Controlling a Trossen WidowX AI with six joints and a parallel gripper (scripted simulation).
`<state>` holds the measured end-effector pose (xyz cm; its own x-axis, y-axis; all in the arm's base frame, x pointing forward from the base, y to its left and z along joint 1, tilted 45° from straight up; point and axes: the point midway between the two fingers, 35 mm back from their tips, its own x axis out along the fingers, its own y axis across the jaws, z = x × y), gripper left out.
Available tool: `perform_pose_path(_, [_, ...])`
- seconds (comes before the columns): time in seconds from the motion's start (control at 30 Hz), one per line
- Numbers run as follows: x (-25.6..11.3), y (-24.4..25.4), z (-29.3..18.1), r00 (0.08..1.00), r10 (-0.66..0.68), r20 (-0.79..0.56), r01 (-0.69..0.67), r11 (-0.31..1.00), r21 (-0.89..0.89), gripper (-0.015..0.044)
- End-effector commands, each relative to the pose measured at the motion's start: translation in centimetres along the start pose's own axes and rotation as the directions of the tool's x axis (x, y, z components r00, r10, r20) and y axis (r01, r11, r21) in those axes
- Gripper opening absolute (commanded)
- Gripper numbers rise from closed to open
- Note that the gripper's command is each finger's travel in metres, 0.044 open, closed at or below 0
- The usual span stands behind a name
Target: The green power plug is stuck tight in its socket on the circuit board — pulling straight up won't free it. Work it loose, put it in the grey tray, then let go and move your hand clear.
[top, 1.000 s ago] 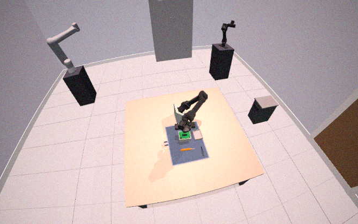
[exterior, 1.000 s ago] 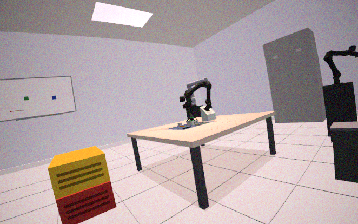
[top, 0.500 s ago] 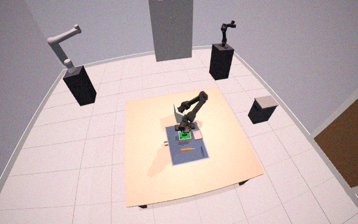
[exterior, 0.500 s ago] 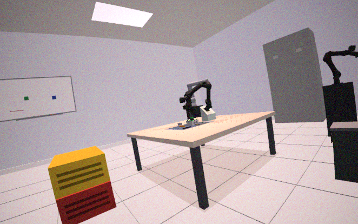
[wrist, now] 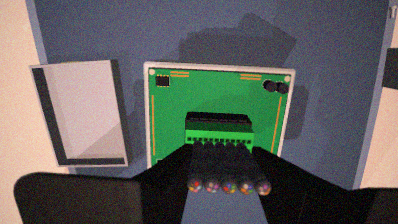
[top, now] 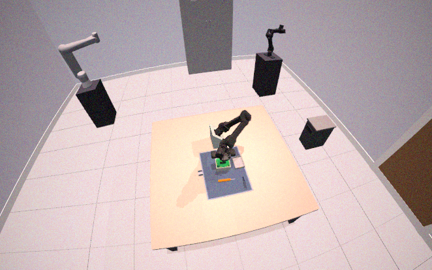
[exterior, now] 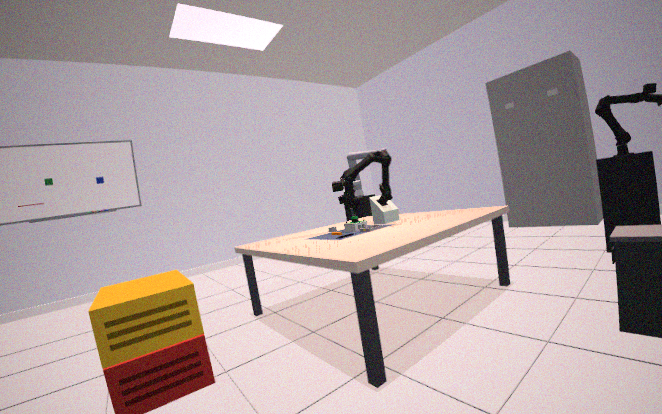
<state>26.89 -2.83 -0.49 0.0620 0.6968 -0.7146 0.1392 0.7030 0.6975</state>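
While the black gripper (top: 224,159) (exterior: 353,213) (wrist: 221,152) is low over the circuit board (top: 218,165) (wrist: 167,112), the green power plug (wrist: 219,137) is there on the board, at the black socket (wrist: 218,118), and not in the grey tray (top: 238,162) (wrist: 92,112). The claw is pinching this plug, with one dark finger at each end of it. How deep the plug sits in the socket, I cannot tell.

The plug is a long, narrow block of bright green, plastic in its look, with a row of small dark square openings on its face. From it come thick black cables (wrist: 225,165) — five round ends can be counted, each speckled with small colours.

The board is flat and green, with thin orange lines, a small square black chip (wrist: 162,81) in one corner and two round black parts (wrist: 276,87) in another. A pale, raised border goes around it. Beside the board, apart from it, is the tray: rectangular, shallow, smooth inside, with thin walls and a dark shadow along two of them.

Both lie on a matte blue mat (top: 212,189) (wrist: 332,35) with a lighter edge — it covers part of the pale tan table (top: 177,221) (exterior: 323,253). On the mat is also a screwdriver (top: 224,180) (exterior: 336,233) with orange handle.
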Motion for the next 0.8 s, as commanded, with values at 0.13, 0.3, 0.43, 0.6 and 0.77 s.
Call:
perform_pose_path(0.13, [0.1, 0.0, -0.1, 1.0, 0.003, -0.001, -0.003, 1.0, 0.006, 0.0])
perform_pose_path(0.3, [0.1, 0.0, -0.1, 1.0, 0.003, -0.001, -0.003, 1.0, 0.006, 0.0])
perform_pose_path(0.43, [0.1, 0.0, -0.1, 1.0, 0.003, -0.001, -0.003, 1.0, 0.006, 0.0])
perform_pose_path(0.6, [-1.0, 0.1, -0.1, 1.0, -0.007, -0.001, 0.007, 1.0, 0.006, 0.0])
perform_pose_path(0.77, [-1.7, 0.7, -0.1, 0.997, -0.08, -0.002, 0.08, 0.997, 0.006, 0.0])
